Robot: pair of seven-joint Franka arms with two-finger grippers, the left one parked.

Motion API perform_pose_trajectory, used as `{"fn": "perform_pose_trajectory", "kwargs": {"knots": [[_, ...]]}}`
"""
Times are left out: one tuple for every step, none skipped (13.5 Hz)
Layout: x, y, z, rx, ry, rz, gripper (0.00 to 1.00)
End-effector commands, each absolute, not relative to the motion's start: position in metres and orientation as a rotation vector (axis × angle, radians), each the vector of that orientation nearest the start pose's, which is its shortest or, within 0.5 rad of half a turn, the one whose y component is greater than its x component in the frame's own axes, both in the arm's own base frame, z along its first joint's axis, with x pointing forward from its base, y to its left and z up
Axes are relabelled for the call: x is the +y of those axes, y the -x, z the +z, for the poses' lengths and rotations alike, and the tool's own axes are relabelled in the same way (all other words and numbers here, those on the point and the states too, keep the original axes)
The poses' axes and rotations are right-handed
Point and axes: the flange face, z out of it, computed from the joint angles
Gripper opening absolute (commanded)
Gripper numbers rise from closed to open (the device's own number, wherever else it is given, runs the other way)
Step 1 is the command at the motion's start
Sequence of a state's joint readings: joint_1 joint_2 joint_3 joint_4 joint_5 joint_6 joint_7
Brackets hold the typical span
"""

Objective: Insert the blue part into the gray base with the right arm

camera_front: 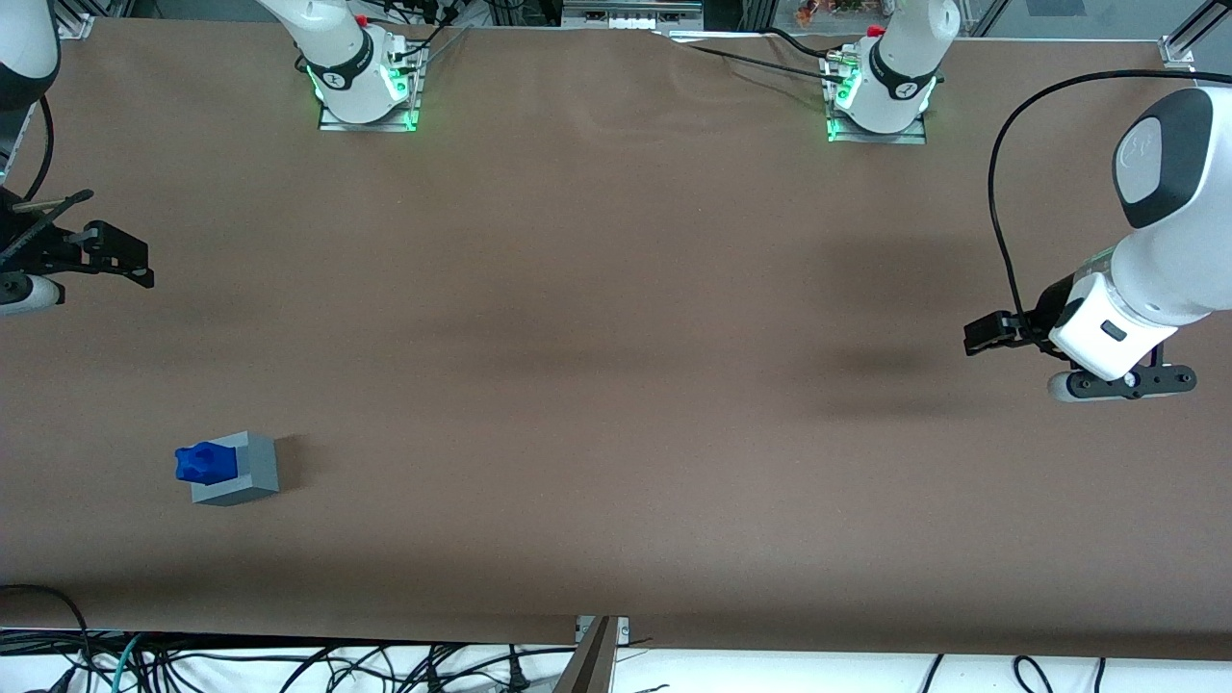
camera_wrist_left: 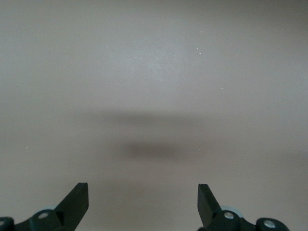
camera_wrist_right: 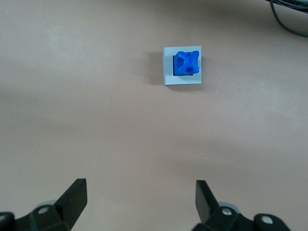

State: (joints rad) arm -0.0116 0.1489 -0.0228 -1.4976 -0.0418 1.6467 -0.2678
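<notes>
A tangle of dark cables (camera_front: 289,664) lies closest to the front camera, along the table's near edge. The brown table cover (camera_front: 616,385) starts just past them.

Next on the cover is the gray base (camera_front: 252,472). Taking the middle of the table as the clock's centre in the front view, it sits at about eight o'clock, toward the working arm's end of the table. The blue part (camera_front: 205,463) is seated in it and stands proud of the gray face. In the right wrist view the blue part (camera_wrist_right: 186,63) sits inside the square gray frame (camera_wrist_right: 168,72). It is pushed toward one corner, so a wider gray margin shows along two of the base's edges than along the other two. Nothing touches either piece.

Farther from the camera, at about nine o'clock and at the very edge of the front view, hangs the gripper (camera_wrist_right: 139,195) of the right arm (camera_front: 24,58). It is well apart from the base and above the cover. Its fingers (camera_wrist_right: 77,192) are spread wide with nothing between them, only bare cover.

Farthest out, at about eleven o'clock, another arm's mount (camera_front: 361,82) glows green at the table's back edge.
</notes>
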Motion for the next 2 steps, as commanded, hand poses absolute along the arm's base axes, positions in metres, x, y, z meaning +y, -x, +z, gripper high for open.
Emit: {"fn": "perform_pose_trajectory", "kwargs": {"knots": [[-0.0265, -0.6049, 0.5815, -0.364, 3.175, -0.007, 1.0], [-0.0264, -0.6051, 0.5817, -0.364, 3.174, -0.01, 1.0]]}}
